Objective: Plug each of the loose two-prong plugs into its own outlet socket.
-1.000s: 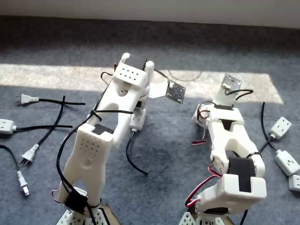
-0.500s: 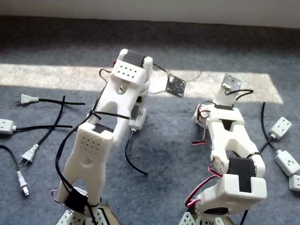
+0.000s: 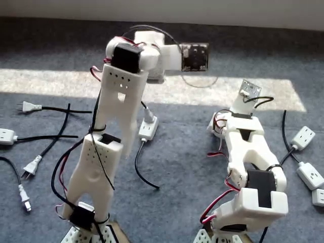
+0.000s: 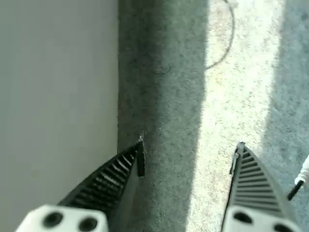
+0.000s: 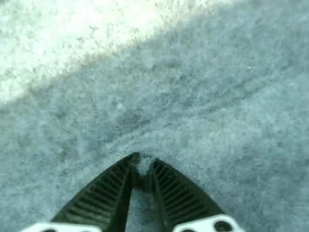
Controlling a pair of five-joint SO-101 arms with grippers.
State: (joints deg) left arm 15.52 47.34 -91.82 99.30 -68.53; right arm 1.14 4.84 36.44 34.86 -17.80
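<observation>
High view, operator: your left arm (image 3: 119,101) is up and stretched toward the far side. Its wrist view gives you the left claw (image 4: 189,150) with jaws wide apart, gripping nothing, over carpet (image 4: 193,87) beside the wall (image 4: 58,72). Your right claw (image 5: 144,162) has its tips together, down on the carpet. The centre socket (image 3: 146,130) has a plug (image 3: 148,118) standing in it. Three loose plugs (image 3: 30,168) lie on the left, by the left socket (image 3: 6,135). The right sockets (image 3: 304,136) sit at the right edge, slots showing.
</observation>
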